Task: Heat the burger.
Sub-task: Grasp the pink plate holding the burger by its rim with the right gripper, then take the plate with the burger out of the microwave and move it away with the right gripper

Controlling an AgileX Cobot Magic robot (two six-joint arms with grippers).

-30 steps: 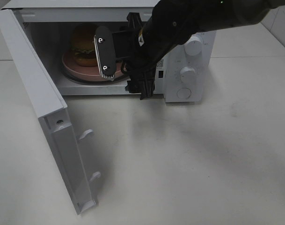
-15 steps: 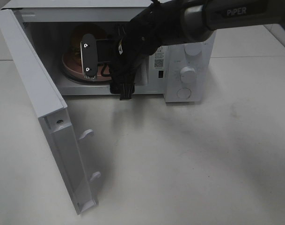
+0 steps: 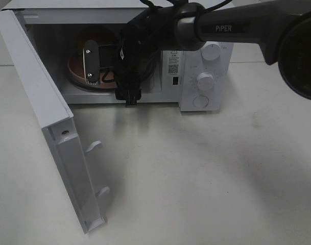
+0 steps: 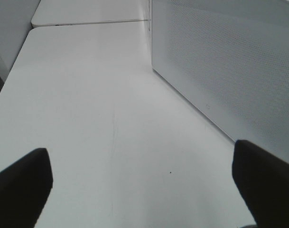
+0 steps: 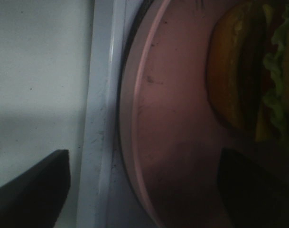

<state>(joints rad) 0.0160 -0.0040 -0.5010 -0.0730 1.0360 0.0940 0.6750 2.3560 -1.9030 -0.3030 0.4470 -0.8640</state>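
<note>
The burger (image 5: 244, 71) lies on a pink plate (image 5: 172, 118) inside the open microwave (image 3: 204, 56); its brown bun and green lettuce show in the right wrist view. My right gripper (image 5: 144, 190) is open and reaches into the cavity. One of its fingertips (image 5: 30, 190) is over the microwave's front sill and the other is over the plate, just short of the burger. From above, this gripper (image 3: 101, 66) and its arm cover most of the burger, and only the plate's rim (image 3: 73, 69) shows. My left gripper (image 4: 144, 190) is open over bare table beside the microwave's perforated wall (image 4: 220, 61).
The microwave door (image 3: 43, 112) stands swung out to the left, its latch hooks facing the table. The control knobs (image 3: 205, 79) are on the microwave's right front. The black right arm (image 3: 232, 28) crosses above the oven from the right.
My right gripper has moved left and deeper into the cavity, over the plate toward the burger, and now hides most of it from above. The left gripper has not moved.
</note>
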